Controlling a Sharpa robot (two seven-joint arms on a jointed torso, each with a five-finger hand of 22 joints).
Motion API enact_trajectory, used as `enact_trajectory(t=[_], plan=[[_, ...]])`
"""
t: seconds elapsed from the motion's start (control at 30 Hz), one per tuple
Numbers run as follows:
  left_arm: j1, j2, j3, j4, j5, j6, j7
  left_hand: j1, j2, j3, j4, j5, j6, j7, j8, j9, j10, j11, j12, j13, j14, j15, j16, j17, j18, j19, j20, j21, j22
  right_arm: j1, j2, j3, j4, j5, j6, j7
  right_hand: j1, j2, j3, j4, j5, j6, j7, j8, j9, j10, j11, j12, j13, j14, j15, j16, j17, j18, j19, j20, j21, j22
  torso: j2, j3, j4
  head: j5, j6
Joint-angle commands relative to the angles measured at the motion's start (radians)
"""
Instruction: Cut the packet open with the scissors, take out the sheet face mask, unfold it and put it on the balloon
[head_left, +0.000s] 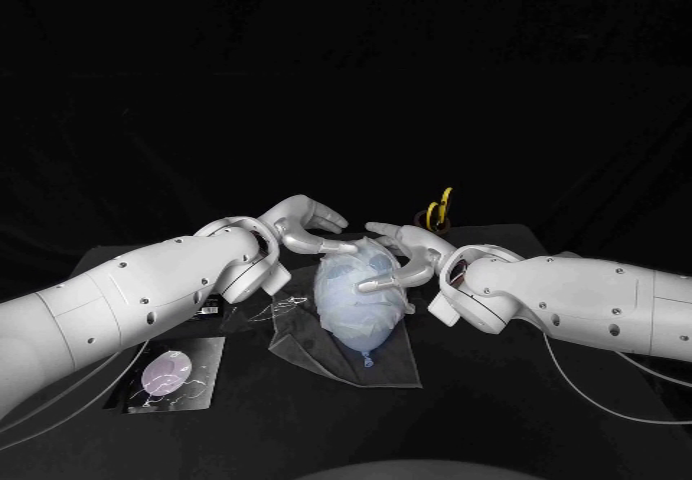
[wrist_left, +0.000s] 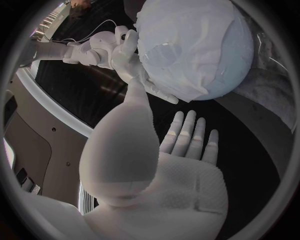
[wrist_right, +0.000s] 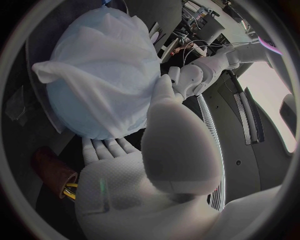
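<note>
A pale blue balloon (head_left: 361, 300) lies on a dark grey cloth (head_left: 339, 355) at the table's middle. The white sheet mask (head_left: 353, 275) is draped over its far end, also seen as the mask (wrist_left: 187, 45) and the mask (wrist_right: 103, 60) with a loose corner hanging off. My left hand (head_left: 306, 226) hovers at the balloon's far left with fingers spread; the left hand (wrist_left: 184, 145) shows a bare palm holding nothing. My right hand (head_left: 398, 256) rests its fingertips on the masked balloon from the right; the right hand (wrist_right: 119, 160) has flat fingers beside the balloon.
The scissors (head_left: 440, 209) with yellow handles stand behind the right hand, in a brown holder (wrist_right: 55, 170). A cut packet (head_left: 173, 375) lies at the front left, under the left arm.
</note>
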Motion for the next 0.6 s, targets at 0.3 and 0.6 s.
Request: enact_trajectory(t=[0.3, 0.6], plan=[[0.001, 0.025, 0.002, -0.019, -0.075, 0.039, -0.036, 0.056, 0.038, 0.045, 0.0, 0.004, 0.057, 0.063, 0.018, 0.016, 0.034, 0.022, -0.002, 0.003, 0.079, 0.012, 0.013, 0.011, -0.008, -0.007, -0.002, -0.008, -0.009, -0.001, 0.0, -0.001, 0.003, -0.034, 0.02, -0.021, 0.002, -0.005, -0.005, 0.0, -0.003, 0.006, 0.173, 0.004, 0.001, -0.006, 0.002, 0.002, -0.002, -0.004, 0.001, 0.0, -0.001, 0.014, 0.008, 0.0, 0.004, 0.0, 0.001, -0.0009, 0.0014, -0.002, -0.005], [0.001, 0.048, 0.001, -0.059, -0.07, -0.003, -0.064, 0.128, 0.168, 0.215, -0.012, -0.001, 0.139, 0.05, 0.063, 0.022, 0.128, 0.0, 0.015, 0.005, 0.25, -0.013, 0.055, 0.036, -0.002, 0.063, -0.005, 0.01, 0.005, -0.001, -0.002, -0.001, 0.011, -0.041, 0.021, -0.029, 0.003, -0.003, -0.003, 0.0, -0.003, 0.007, 0.173, 0.004, 0.002, -0.006, 0.002, 0.002, -0.002, -0.003, 0.001, 0.0, -0.001, 0.014, 0.008, 0.0, 0.004, 0.0, 0.001, -0.0002, 0.0007, -0.001, -0.008]])
